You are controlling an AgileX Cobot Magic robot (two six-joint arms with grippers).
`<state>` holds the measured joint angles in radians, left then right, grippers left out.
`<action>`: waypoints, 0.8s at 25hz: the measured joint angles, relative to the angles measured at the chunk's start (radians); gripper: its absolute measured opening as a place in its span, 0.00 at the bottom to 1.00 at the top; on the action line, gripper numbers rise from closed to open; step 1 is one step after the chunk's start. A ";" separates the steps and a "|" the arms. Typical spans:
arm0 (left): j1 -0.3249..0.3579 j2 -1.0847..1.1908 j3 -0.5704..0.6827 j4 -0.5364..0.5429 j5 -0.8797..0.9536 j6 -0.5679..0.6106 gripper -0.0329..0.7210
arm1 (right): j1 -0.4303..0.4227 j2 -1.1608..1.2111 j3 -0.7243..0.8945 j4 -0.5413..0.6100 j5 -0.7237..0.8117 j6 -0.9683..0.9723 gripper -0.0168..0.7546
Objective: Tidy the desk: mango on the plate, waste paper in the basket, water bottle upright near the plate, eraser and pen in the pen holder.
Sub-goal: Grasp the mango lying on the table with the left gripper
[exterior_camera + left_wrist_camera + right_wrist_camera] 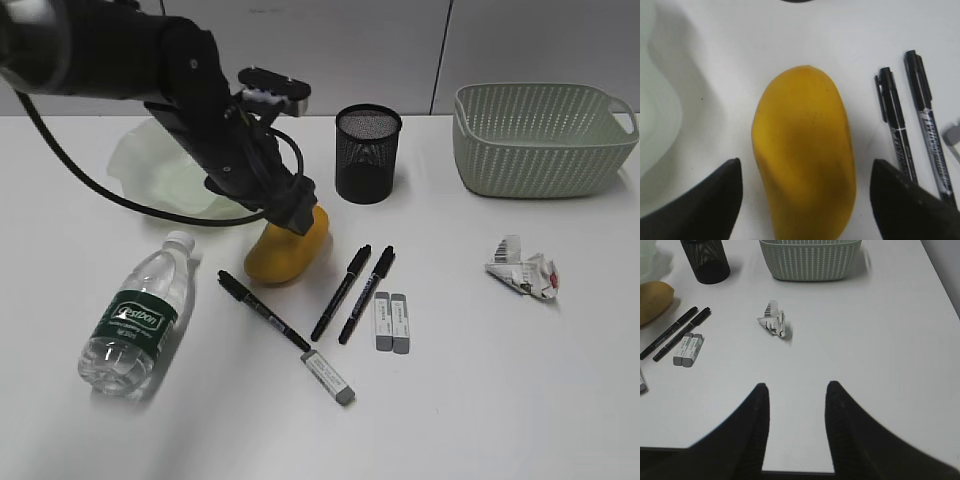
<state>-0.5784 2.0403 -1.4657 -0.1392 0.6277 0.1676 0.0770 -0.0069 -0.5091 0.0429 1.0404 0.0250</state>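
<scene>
The yellow mango lies on the desk in front of the wavy-rimmed plate. My left gripper is down over it, open, one finger on each side of the mango with a gap at both. The water bottle lies on its side at the left. Three pens and three erasers lie around the middle, in front of the pen holder. The waste paper lies below the basket. My right gripper hangs open over bare desk, holding nothing.
Two pens lie close to the right of my left gripper's right finger. The plate's edge is just to its left. In the right wrist view the desk's near edge lies under my right gripper.
</scene>
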 joint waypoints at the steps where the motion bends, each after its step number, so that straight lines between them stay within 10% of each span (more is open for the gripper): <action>1: -0.003 0.026 -0.021 0.017 0.005 0.000 0.84 | 0.000 0.000 0.000 0.000 0.000 0.000 0.42; 20: -0.005 0.054 -0.067 -0.027 0.006 0.000 0.79 | 0.000 0.000 0.000 0.000 0.000 0.000 0.42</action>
<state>-0.5837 2.0945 -1.5328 -0.1666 0.6337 0.1676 0.0770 -0.0069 -0.5091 0.0429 1.0404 0.0250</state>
